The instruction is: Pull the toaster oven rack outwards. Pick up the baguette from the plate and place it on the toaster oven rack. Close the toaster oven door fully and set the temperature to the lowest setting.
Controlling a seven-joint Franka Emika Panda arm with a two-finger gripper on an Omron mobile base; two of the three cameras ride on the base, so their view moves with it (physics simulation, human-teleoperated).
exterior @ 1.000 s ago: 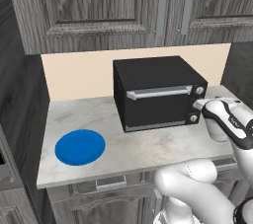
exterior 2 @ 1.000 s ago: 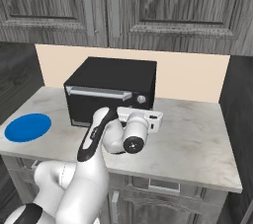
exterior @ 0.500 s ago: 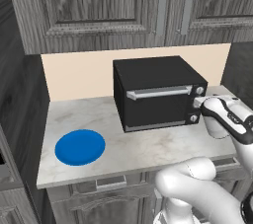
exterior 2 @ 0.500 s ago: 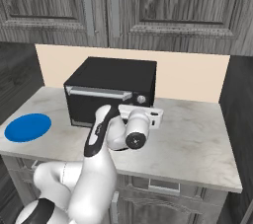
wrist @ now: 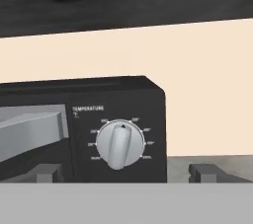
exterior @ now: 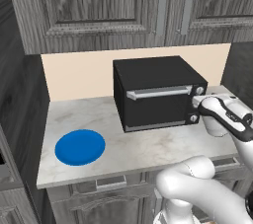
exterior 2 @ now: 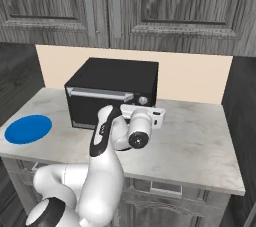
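Note:
The black toaster oven (exterior: 155, 94) stands at the back of the counter, and its toaster oven door (exterior: 153, 109) is closed with the silver handle (exterior: 159, 92) across the top. The toaster oven rack and the baguette are hidden. Left of the oven lies the blue plate (exterior: 80, 147) with nothing on it. My gripper (exterior: 196, 103) hovers open just in front of the knob column at the oven's right. In the hand view my gripper (wrist: 126, 173) faces the temperature knob (wrist: 119, 144), whose pointer stands upright, and the fingertips (wrist: 47, 172) are spread wide on either side below it.
Grey wall cabinets (exterior: 128, 6) hang above the oven. The marble counter (exterior 2: 195, 141) extends to the right of the oven, up to a dark side wall (exterior 2: 242, 106). The counter's front edge runs above drawers (exterior: 111, 183).
The hand has edged slightly upward and closer to the oven's knob column. The jaws stay open; oven and plate are unmoved.

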